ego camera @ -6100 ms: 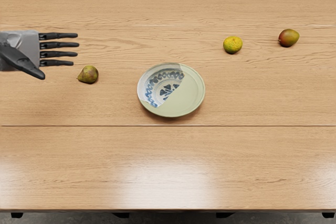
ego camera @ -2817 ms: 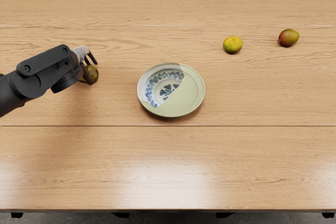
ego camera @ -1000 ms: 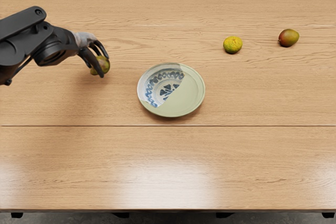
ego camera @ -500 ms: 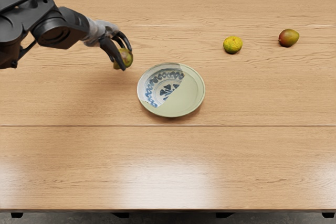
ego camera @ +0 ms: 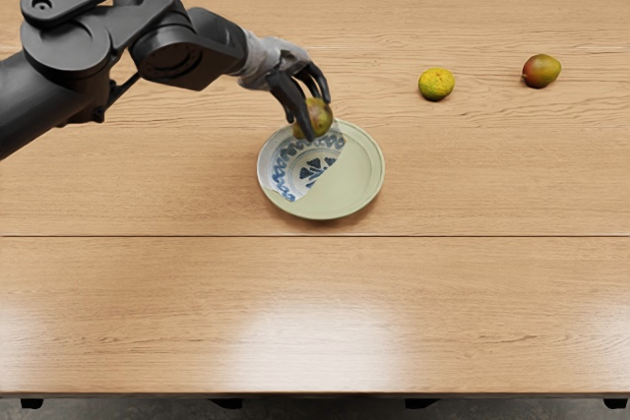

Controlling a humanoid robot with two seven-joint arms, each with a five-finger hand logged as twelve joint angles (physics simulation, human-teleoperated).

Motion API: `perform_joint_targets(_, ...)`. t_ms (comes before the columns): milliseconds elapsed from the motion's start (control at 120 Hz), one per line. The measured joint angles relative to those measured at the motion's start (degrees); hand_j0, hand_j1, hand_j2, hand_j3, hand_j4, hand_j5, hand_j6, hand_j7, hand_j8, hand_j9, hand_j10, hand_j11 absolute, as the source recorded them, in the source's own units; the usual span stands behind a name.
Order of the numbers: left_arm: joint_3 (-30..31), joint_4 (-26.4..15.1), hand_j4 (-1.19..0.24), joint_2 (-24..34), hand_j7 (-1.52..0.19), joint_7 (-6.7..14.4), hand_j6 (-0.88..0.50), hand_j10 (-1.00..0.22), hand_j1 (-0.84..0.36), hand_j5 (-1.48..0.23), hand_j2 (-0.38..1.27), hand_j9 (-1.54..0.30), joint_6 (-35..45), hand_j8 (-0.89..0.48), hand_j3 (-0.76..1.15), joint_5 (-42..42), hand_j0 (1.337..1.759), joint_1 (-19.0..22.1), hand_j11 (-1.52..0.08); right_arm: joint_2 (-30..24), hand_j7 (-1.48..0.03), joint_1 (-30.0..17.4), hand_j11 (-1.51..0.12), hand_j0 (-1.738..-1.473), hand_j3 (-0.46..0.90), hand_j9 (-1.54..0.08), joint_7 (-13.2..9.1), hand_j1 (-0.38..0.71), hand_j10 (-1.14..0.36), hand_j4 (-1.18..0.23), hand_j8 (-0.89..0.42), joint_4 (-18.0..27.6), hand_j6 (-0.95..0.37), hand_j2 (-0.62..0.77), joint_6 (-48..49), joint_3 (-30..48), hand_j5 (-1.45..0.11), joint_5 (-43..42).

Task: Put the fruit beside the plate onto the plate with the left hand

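My left hand (ego camera: 307, 105) reaches in from the left, its dark fingers curled around a small green-brown pear (ego camera: 317, 116). The pear hangs in the hand over the far left rim of the plate (ego camera: 359, 179), above it rather than resting on it. The plate is round, pale green on one part and blue-patterned white on the other, and lies at the table's middle. The fingers cover part of the pear. The right arm does not show.
A yellow-orange citrus fruit (ego camera: 436, 84) and a red-green mango (ego camera: 541, 70) lie on the far right of the wooden table (ego camera: 315, 322). My bulky left forearm (ego camera: 108, 41) spans the far left part of the table.
The left hand closed on the pear left of the plate, lifted it and carried it rightward; in the last half second it moved from beside the plate to above its rim.
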Motion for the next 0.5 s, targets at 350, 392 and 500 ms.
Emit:
perform_joint_targets(350, -0.6, 0.08, -0.74, -2.54, -1.11, -0.01, -0.36, -0.82, -0.39, -1.15, 0.7, -1.09, 0.86, -0.41, 0.0, -0.05, 1.654, 0.19, -1.09, 0.0, 0.0, 0.06, 0.0, -1.658, 0.0, 0.0, 0.0, -0.35, 0.0, 0.0, 0.0, 0.02, 0.0, 0.0, 0.0, -0.27, 0.0, 0.0)
perform_joint_targets(392, -1.48, 0.17, -0.66, -2.7, -0.97, -0.01, -0.35, -0.76, -0.32, -1.01, 0.59, -0.96, 2.54, -0.39, 0.0, 0.02, 1.655, 0.56, -0.96, 0.0, 0.0, 0.08, 0.0, -1.658, 0.0, 0.0, 0.0, -0.35, 0.0, 0.0, 0.0, 0.02, 0.0, 0.0, 0.01, -0.3, 0.0, 0.0)
perform_joint_targets(500, -2.92, 0.37, -0.43, -2.69, -0.63, -0.02, -0.25, -0.5, -0.1, -0.65, 0.35, -0.62, 6.4, -0.27, 0.0, 0.1, 1.656, 0.72, -0.62, 0.0, 0.0, 0.12, 0.0, -1.658, 0.0, 0.0, 0.0, -0.35, 0.0, 0.0, 0.0, 0.02, 0.0, 0.0, 0.05, -0.33, 0.0, 0.0)
